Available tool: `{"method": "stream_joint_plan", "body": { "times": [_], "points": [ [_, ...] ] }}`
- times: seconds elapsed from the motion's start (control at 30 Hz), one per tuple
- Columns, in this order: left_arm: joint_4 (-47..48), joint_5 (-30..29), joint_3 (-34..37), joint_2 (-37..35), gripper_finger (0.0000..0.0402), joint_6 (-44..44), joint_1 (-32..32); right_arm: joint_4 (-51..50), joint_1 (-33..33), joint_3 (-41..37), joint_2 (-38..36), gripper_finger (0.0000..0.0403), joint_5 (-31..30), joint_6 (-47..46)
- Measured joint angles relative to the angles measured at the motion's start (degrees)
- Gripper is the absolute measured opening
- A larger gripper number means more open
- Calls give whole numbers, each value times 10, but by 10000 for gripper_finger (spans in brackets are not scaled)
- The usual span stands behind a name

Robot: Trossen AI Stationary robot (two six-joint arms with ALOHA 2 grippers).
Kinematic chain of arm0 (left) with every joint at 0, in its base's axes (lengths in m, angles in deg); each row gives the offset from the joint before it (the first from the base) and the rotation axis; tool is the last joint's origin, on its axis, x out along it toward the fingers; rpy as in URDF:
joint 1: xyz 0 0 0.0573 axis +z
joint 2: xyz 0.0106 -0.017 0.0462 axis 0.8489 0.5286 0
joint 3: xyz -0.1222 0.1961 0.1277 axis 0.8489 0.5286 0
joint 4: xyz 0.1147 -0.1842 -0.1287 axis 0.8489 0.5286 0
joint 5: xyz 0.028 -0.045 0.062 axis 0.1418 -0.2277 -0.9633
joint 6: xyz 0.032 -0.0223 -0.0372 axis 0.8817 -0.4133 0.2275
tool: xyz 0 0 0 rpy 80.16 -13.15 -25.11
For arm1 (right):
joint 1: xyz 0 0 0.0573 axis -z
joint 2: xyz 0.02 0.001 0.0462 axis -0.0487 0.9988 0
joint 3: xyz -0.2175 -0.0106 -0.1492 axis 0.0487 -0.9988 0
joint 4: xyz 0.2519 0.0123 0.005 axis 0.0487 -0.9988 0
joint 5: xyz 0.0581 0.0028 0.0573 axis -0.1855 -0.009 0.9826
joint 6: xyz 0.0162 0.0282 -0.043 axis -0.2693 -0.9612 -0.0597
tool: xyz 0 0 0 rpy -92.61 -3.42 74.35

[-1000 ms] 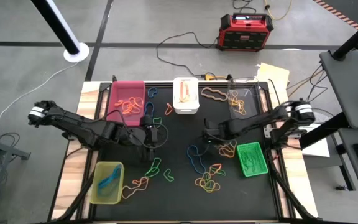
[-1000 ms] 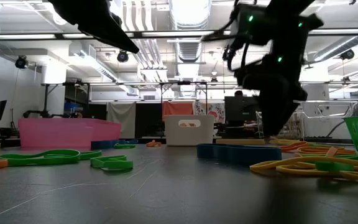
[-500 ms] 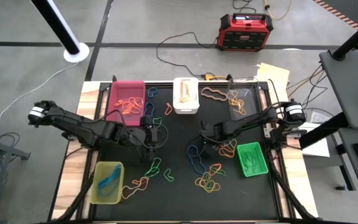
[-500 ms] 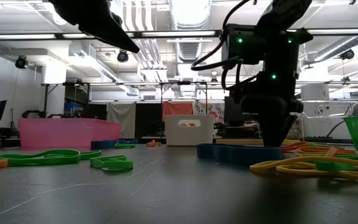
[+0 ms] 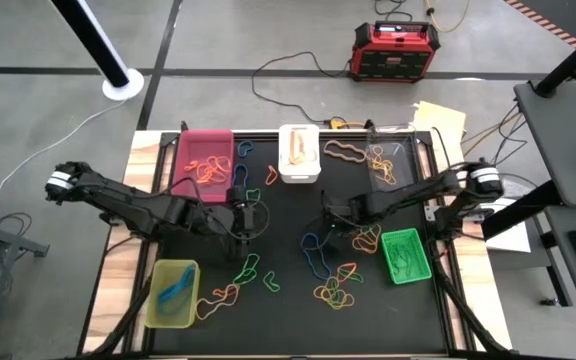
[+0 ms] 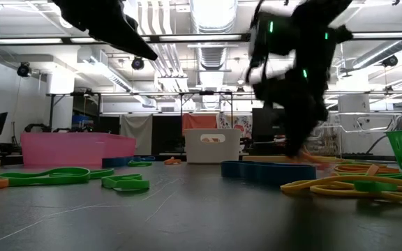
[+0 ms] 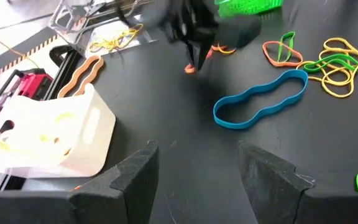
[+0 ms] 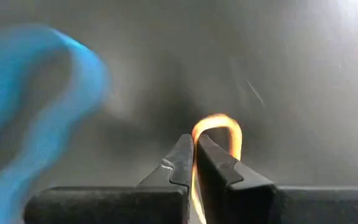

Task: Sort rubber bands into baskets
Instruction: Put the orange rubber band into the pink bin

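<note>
Your right gripper (image 8: 194,155) is clenched on a thin orange rubber band (image 8: 219,127), slightly above the black table (image 5: 288,305) just right of its middle, beside a blue band (image 7: 260,99). Expect it to be feather-light, limp and stretchy; pinched by one strand it will dangle and may snag neighbours, so hold it mid-loop. Your left gripper (image 7: 197,180) waits released, left of centre, near the white basket (image 5: 299,153).

Table mat (image 5: 288,300): matt black, smooth. Baskets (image 5: 297,155): glossy plastic. Rubber bands (image 7: 260,106): matt rubber. Table edge (image 5: 118,290): bare wood. Gripper fingers (image 8: 219,168): matt black.
</note>
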Motion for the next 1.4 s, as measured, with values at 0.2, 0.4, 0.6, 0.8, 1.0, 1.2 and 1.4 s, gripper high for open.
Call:
{"method": "stream_joint_plan", "body": {
  "times": [0.2,0.4,0.6,0.8,1.0,1.2,1.4],
  "points": [
    [-123,49,53,0,198,24,-1,196,-23,-19,-54,9,14,87],
    [-246,67,88,2,198,32,-1,452,-35,-29,-50,9,74,196],
    [-262,111,91,6,198,31,-1,630,-35,-28,-11,9,143,263],
    [-270,111,90,14,198,31,-1,664,-34,-13,20,9,157,294],
    [-270,111,90,29,195,32,-1,663,-34,3,26,9,158,313],
    [-268,111,90,40,133,33,-1,661,-32,8,22,9,156,324],
    [-260,111,90,39,11,39,-1,654,-30,8,21,12,151,323]
  ]
}}
